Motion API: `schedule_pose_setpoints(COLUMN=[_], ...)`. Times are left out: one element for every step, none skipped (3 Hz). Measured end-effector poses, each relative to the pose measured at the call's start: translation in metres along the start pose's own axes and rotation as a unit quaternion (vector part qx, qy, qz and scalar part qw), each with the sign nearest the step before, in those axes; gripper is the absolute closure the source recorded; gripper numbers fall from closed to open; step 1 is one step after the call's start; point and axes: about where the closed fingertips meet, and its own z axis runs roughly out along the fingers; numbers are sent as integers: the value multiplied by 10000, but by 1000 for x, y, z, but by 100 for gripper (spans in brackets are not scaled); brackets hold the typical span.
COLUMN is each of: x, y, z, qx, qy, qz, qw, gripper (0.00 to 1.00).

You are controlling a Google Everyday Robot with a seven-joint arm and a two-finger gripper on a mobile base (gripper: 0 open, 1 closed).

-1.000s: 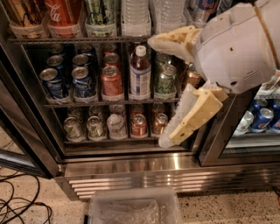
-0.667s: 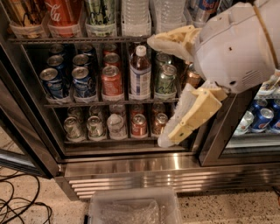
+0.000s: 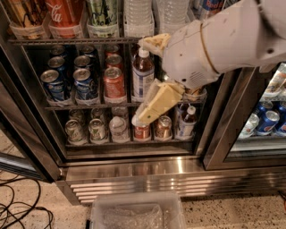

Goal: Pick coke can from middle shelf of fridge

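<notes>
The coke can (image 3: 114, 83) is red with a silver top. It stands at the front of the middle shelf (image 3: 89, 107) of the fridge (image 3: 134, 172), with more red cans in a row behind it. Blue cans (image 3: 85, 83) stand to its left and a brown drink bottle (image 3: 143, 74) to its right. My gripper (image 3: 140, 82) is open and empty. Its upper finger (image 3: 153, 43) is by the bottle's cap and its lower finger (image 3: 156, 105) crosses the shelf edge below the bottle. The gripper sits just right of the coke can and is not touching it.
The top shelf holds stacked clear cups and cans, one with a red Coke label (image 3: 65, 13). The bottom rack holds mostly silver cans (image 3: 98, 129) and a small bottle (image 3: 187, 120). A second door on the right shows blue cans (image 3: 268, 120). A clear plastic bin (image 3: 136, 214) and cables (image 3: 18, 205) lie on the floor.
My gripper has moved left, and its lower finger is now at the middle shelf edge. The fingers now stand above and below the brown bottle. The cans have not moved.
</notes>
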Motion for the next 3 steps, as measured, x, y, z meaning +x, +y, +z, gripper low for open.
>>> schedule_pose_setpoints(x=[26,36,43], y=[-23,-20,-14], z=[43,76,95], qx=[189,471,717], qy=[-89,-383,-657], qz=[196,341,536], qw=[9996,9976,9938], gripper=[0,0,0])
